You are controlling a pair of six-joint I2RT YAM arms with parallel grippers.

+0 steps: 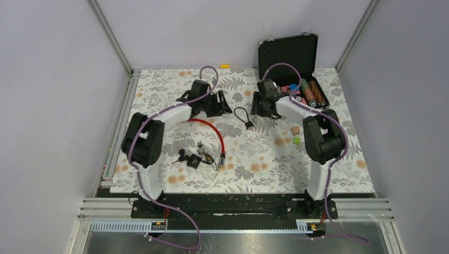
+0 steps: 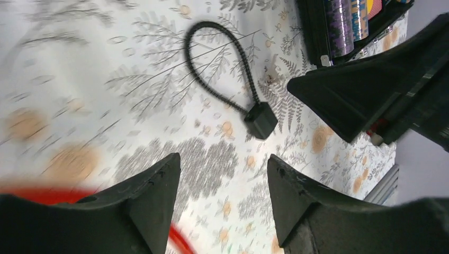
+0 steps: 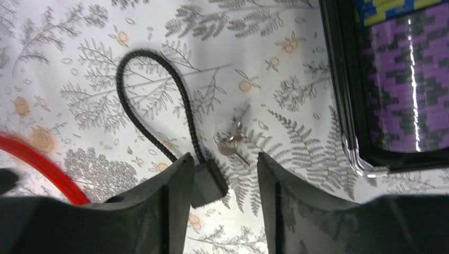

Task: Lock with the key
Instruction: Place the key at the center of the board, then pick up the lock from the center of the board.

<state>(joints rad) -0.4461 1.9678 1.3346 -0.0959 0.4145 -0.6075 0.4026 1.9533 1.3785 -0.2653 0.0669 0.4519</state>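
A black cable lock (image 1: 244, 117) lies flat on the flowered cloth between my two grippers, its cable looped back into its square body (image 2: 260, 120). Just right of that body (image 3: 209, 182), a small silver key (image 3: 230, 143) on a ring lies loose on the cloth. My left gripper (image 2: 222, 161) hovers open to the left of the lock, nothing between its fingers. My right gripper (image 3: 223, 159) is open above the lock body, and its left finger (image 3: 169, 190) partly hides that body. Neither gripper touches the lock or the key.
A red cable lock (image 1: 212, 129) curves across the middle, with a bunch of keys and a padlock (image 1: 196, 157) near its end. An open black case (image 1: 288, 53) holding several items stands at the back right. Small blocks (image 1: 295, 129) lie by the right arm.
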